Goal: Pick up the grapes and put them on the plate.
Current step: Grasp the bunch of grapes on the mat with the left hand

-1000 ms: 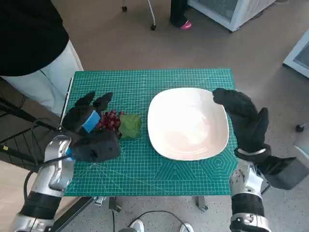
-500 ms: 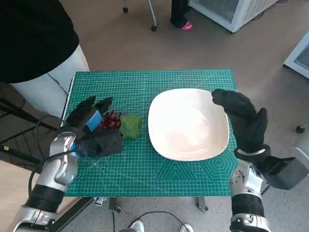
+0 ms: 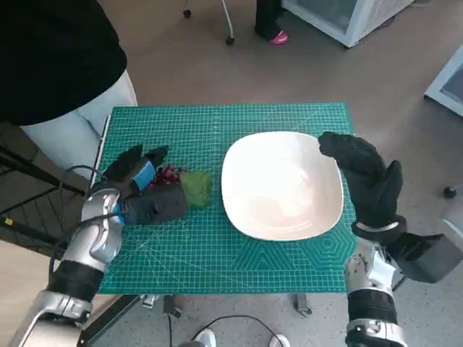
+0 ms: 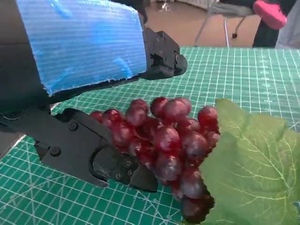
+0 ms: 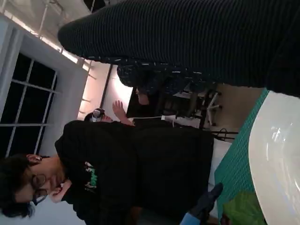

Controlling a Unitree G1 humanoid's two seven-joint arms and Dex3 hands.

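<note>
A: Where do the grapes [image 3: 166,176] lie?

B: On the green cutting mat [image 3: 217,253] that covers the desk, toward the robot's left side, with a green leaf [image 3: 195,187] attached on the side facing the plate [image 3: 282,184]. The leaf sits just beside the plate's rim; the bunch itself is clear of the plate.

A: And the left hand [image 3: 141,189]?

B: It sits right at the bunch, its blue-taped back upward. In the left wrist view its black fingers [image 4: 112,159] spread on both sides of the grapes [image 4: 164,145], one low against the berries and another [image 4: 161,54] arching above them, apart rather than clamped. The bunch rests on the mat (nothing shows it lifted).

A: The right hand [image 3: 365,177]?

B: Gloved, raised by the plate's far right corner, fingers extended over the rim and holding nothing. From the right wrist view the glove [image 5: 197,42] is a dark band, with the plate's [image 5: 276,154] white edge beneath it.

A: Anyone nearby?

B: A person [image 3: 51,65] in a black top stands at the desk's left corner; the right wrist view shows that person [image 5: 131,168] too.
</note>
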